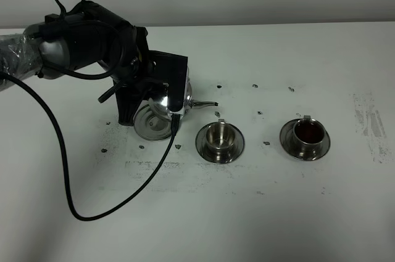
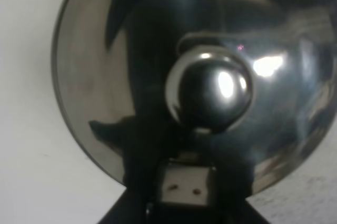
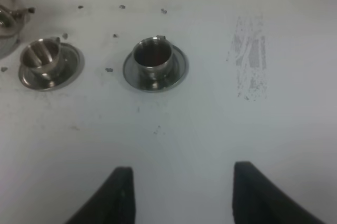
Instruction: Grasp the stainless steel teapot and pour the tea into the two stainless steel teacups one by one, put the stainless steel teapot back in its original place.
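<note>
Lid of stainless steel teapot [image 1: 184, 97]: fills the left wrist view. Left gripper [image 1: 159, 98]: clamped at the pot's handle side, pot held just beside its round saucer [image 1: 148, 129], spout [image 1: 207, 104] toward near teacup [image 1: 219, 137], no liquid visible inside. Far teacup [image 1: 307, 132]: holds dark tea. Right gripper [image 3: 181, 197]: spread wide above white table [image 1: 278, 212]

Soft, even light with faint shadows; glare spots the blurred, close teapot [image 2: 210, 89].

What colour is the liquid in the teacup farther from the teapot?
Dark reddish-brown, in that teacup; clearest in the exterior high view.
</note>
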{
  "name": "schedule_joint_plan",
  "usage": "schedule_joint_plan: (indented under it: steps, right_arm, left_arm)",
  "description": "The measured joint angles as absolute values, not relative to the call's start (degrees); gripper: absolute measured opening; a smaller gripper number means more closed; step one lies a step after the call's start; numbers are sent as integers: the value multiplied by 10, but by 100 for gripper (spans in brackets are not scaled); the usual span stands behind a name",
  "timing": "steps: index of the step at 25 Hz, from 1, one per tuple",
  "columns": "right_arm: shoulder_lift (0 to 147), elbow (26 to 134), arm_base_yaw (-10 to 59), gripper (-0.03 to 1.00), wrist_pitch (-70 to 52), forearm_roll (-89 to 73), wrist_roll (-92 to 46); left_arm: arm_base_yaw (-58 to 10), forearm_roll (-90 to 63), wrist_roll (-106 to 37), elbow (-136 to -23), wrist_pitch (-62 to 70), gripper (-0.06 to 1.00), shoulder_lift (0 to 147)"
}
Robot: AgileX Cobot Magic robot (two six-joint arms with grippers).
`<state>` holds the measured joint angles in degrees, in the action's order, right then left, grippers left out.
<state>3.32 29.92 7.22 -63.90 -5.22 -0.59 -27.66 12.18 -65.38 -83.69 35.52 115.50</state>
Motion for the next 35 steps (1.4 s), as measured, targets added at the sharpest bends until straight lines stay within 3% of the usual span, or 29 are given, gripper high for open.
schedule_joint_plan:
  steps: [11,35]
  right_arm:
    - [33,299,72,41,-639,-52,-6]
    - [33,299,72,41,-639,-52,-6]
  left_arm:
    - [-292,151,-798,-837,317,19,1155]
    - [-315,201,-873,-837,271,19,1155]
